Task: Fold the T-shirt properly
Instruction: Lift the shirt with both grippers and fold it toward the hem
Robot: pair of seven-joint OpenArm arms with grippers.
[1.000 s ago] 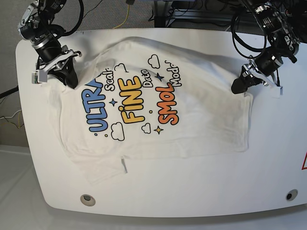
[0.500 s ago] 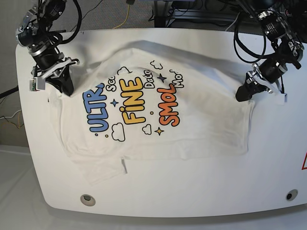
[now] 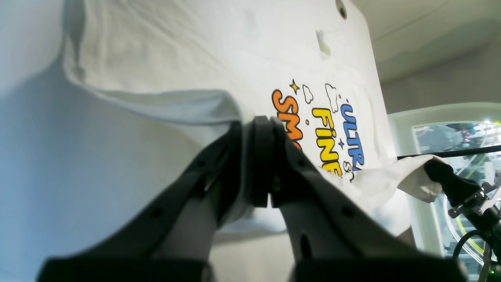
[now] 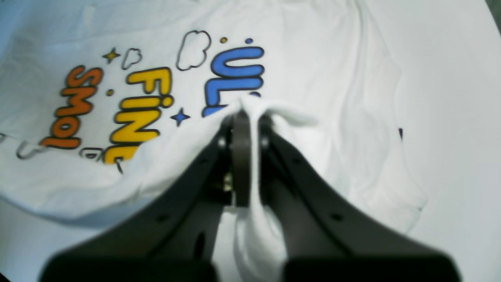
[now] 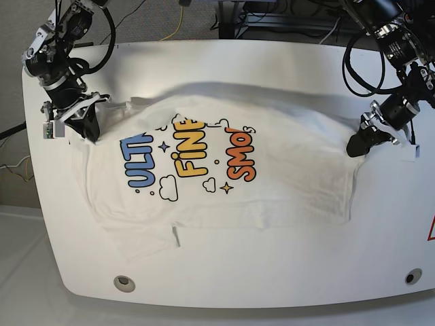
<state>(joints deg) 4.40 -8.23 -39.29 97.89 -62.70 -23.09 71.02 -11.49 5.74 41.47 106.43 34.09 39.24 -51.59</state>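
The T-shirt (image 5: 224,170) lies print-up across the white tabletop (image 5: 272,272). The right gripper (image 5: 88,128) and left gripper (image 5: 357,146) pinch its far corners near opposite side edges.

My wrist views are bright but soft, my dark jaws blurred up close; base view sharp, evenly lit.

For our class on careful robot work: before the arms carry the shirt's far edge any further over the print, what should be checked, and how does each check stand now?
1. Left gripper shut on the T-shirt: ok.
2. Right gripper shut on cloth: ok.
3. Near side edge lying on the table: ok.
4. Lifted edge level between the arms: cannot tell.
5. Cloth free of wrinkles: not ok, creases near the sleeve.
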